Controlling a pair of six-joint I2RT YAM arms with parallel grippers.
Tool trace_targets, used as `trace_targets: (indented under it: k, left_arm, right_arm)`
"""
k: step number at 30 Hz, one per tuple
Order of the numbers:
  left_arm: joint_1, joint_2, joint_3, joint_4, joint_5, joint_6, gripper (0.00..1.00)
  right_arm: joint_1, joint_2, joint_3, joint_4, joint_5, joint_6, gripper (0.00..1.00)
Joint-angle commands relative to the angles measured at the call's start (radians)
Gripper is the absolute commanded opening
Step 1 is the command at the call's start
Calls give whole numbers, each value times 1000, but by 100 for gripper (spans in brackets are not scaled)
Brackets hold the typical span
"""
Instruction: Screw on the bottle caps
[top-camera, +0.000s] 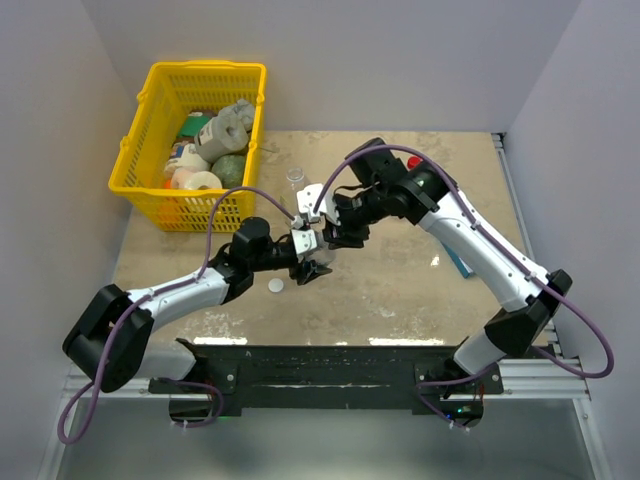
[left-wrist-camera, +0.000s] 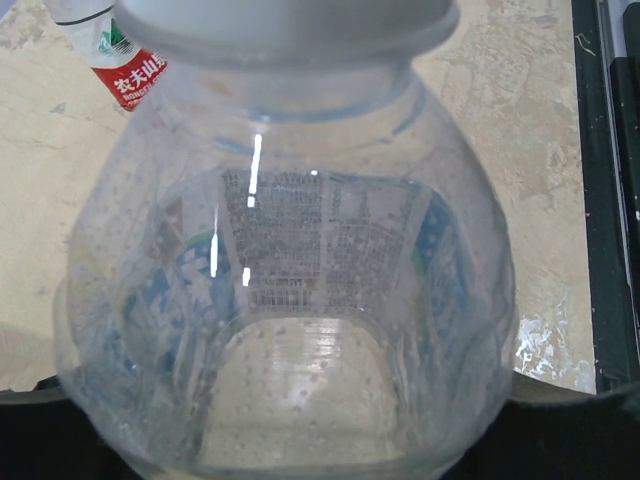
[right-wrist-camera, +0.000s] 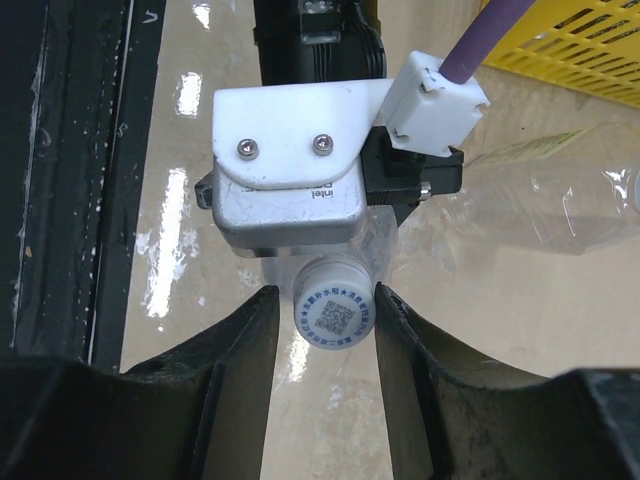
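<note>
- Bottle (left-wrist-camera: 290, 300), clear, was clamped in the left gripper (top-camera: 308, 262) near the middle of the table (top-camera: 400, 285).
- White cap (right-wrist-camera: 333, 313) sat on its neck.
- Right gripper (right-wrist-camera: 326, 298) had its jaws either side of that cap, with a gap showing on one side.

Clad in white shells between chunky black joints: left arm (top-camera: 175, 293) and right arm (top-camera: 480, 245), both ending at a black base plate (top-camera: 320, 365) far behind each tool. Looped from behind each tool back toward the bases, purple cables (top-camera: 222, 208). Mounted just above the left tool (top-camera: 308, 262), a silver-white camera housing (right-wrist-camera: 290, 190) with rounded corners, fastened by two small screws (right-wrist-camera: 245, 148) and marked with tiny lettering below them. Plugged into its side, a white connector block (right-wrist-camera: 438, 100) on a purple lead (right-wrist-camera: 480, 30). On the right tool (right-wrist-camera: 327, 305), matte black fingers (right-wrist-camera: 245, 350), broad and curved at the inner edge.
</note>
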Motion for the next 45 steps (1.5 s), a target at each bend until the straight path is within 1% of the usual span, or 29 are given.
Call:
trace_targets:
  k: [1, 2, 4, 5, 6, 7, 8, 9, 10, 11, 12, 13, 14, 16, 20, 24, 28, 31, 36, 39, 42, 43, 45]
  left_arm:
    - [11, -43, 16, 130, -8, -31, 0]
    - [10, -42, 13, 134, -8, -34, 0]
    - [11, -37, 13, 135, -15, -35, 0]
    - [10, -36, 11, 138, -21, -38, 0]
    - [11, -34, 11, 137, -29, -43, 0]
    - [10, -30, 11, 137, -50, -55, 11]
    - [11, -30, 13, 132, -64, -63, 44]
    - [10, -31, 11, 117, -84, -75, 56]
    - [10, -37, 11, 102, -130, -86, 66]
    - [10, -40, 10, 86, -147, -89, 76]
    - [11, -45, 2, 50, -165, -90, 79]
    - [13, -60, -3, 31, -188, -92, 89]
    - [13, -69, -9, 14, -195, -97, 99]
    - [16, -105, -35, -15, -205, -110, 100]
    - [16, -155, -70, -35, -215, -140, 100]
    - [17, -181, -72, -60, -209, -163, 99]
    - [16, -188, -69, -60, -202, -164, 100]
    - [16, -185, -63, -60, -204, -158, 100]
    - [14, -180, -55, -63, -202, -160, 100]
    - [16, -183, -52, -75, -206, -156, 99]
    - [16, -186, -52, -87, -207, -149, 100]
    - [16, -186, -50, -90, -210, -149, 99]
    - [16, -188, -52, -95, -210, -152, 100]
  right_arm:
    - [8, 22, -14, -30, -45, 78, 44]
    - [6, 23, -18, -24, -47, 88, 35]
    - [5, 31, -10, -27, -59, 95, 22]
    - [2, 34, -8, -30, -58, 101, 11]
    - [-1, 38, -2, -33, -52, 109, 5]
    - [-6, 46, 2, -41, -27, 130, 0]
    - [-24, 52, 24, -55, -10, 137, 0]
    - [-37, 57, 36, -85, 5, 143, 0]
    - [-53, 57, 47, -102, 39, 149, 0]
    - [-86, 52, 61, -118, 62, 148, 0]
    - [-93, 46, 64, -144, 86, 140, 0]
    - [-112, 42, 68, -158, 146, 120, 0]
    - [-123, 31, 71, -173, 166, 106, 0]
    - [-144, 20, 65, -193, 212, 94, 0]
    - [-218, -3, 3, -185, 304, 100, 0]
    - [-287, -21, -56, -132, 343, 114, 0]
    - [-357, -26, -114, -81, 352, 114, 0]
    - [-388, -20, -140, -53, 346, 111, 0]
    - [-402, -20, -191, -1, 341, 123, 0]
    - [-403, -26, -223, 23, 344, 134, 6]
    - [-405, -34, -254, 46, 359, 146, 18]
    - [-403, -34, -260, 51, 366, 149, 26]
    - [-405, -41, -269, 60, 378, 157, 33]
